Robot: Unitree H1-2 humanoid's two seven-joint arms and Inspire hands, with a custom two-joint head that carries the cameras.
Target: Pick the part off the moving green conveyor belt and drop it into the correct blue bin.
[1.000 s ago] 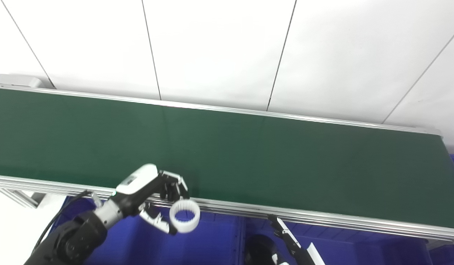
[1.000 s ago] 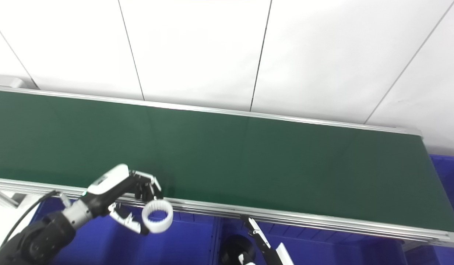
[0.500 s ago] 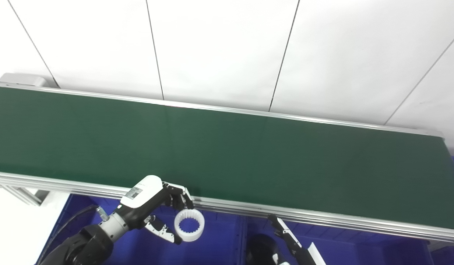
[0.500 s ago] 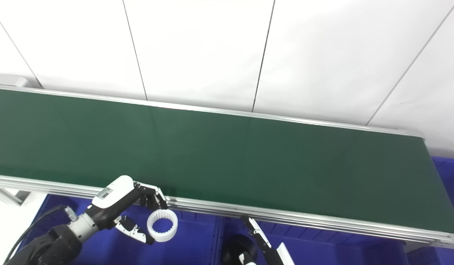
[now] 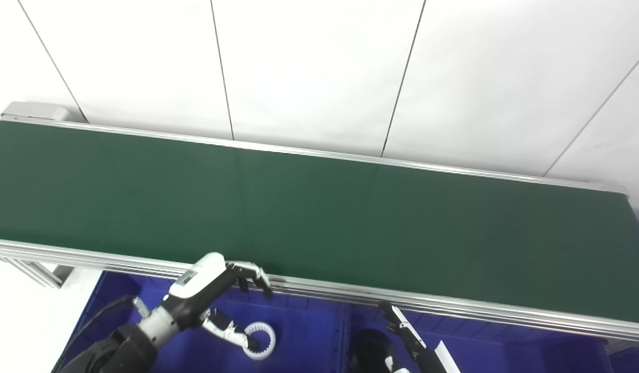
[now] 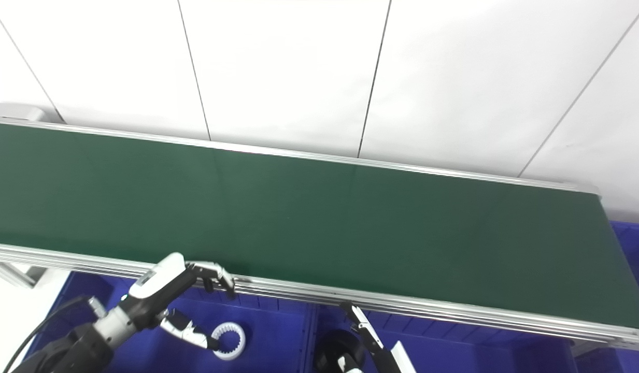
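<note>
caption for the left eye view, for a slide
Left hand opened above the blue bin, white toothed ring lying inside; green conveyor belt carries nothing.

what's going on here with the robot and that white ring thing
The left hand is over a blue bin just below the green conveyor belt, fingers spread open. The white toothed ring sits low in the bin by the thumb tip, apparently let go; contact there is unclear. The right hand waits at the bottom edge, mostly out of view. No part shows on the belt.

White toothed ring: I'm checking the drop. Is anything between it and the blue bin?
Nothing visible. The white toothed plastic ring is already low inside the left blue plastic bin, by the open left hand.
</note>
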